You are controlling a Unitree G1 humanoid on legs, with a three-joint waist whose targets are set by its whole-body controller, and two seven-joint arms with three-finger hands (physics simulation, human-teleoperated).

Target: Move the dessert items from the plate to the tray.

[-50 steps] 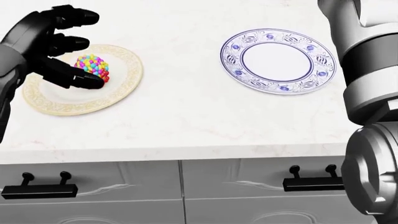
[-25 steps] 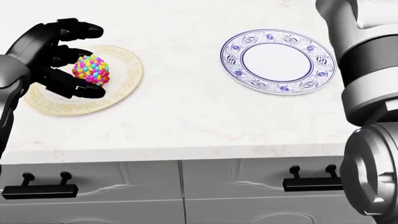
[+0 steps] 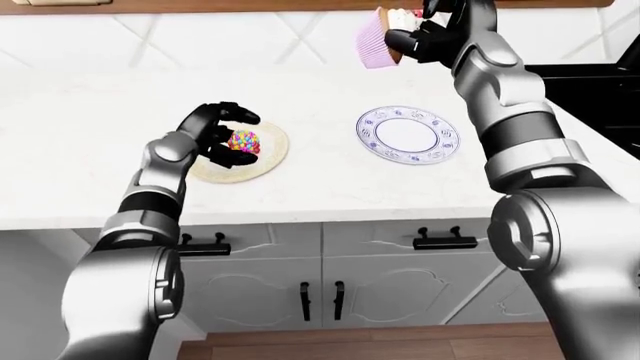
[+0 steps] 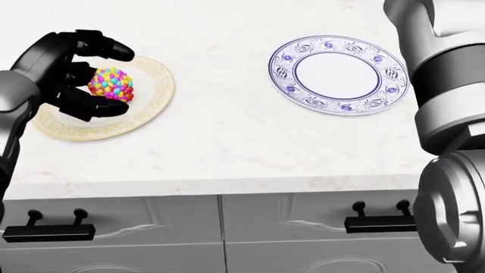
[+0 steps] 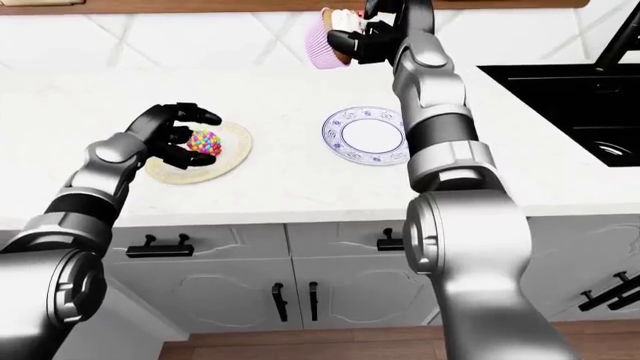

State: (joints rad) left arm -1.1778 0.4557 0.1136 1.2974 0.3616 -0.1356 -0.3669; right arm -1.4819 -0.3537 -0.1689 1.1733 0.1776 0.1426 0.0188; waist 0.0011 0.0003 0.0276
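High at the left-eye view's top, my right hand (image 3: 428,34) grips a pink cupcake (image 3: 380,37) lifted clear above the blue-patterned plate (image 3: 407,136), probably for carrying. Down in the head view, my left hand (image 4: 72,71) cups its fingers around the sprinkle-covered ball (image 4: 112,85) on the gold-rimmed plate (image 4: 148,108), apparently closed on it, ready to lift.

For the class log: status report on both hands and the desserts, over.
Left hand cupped around candy ball on gold-rimmed plate. Right hand holding pink cupcake aloft. Blue-patterned plate empty, nothing blocking.

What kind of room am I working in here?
Most likely a kitchen: a white marble-look counter over pale cabinets with black handles, a black sink at the right-eye view's right, and a blue-patterned plate on the counter.
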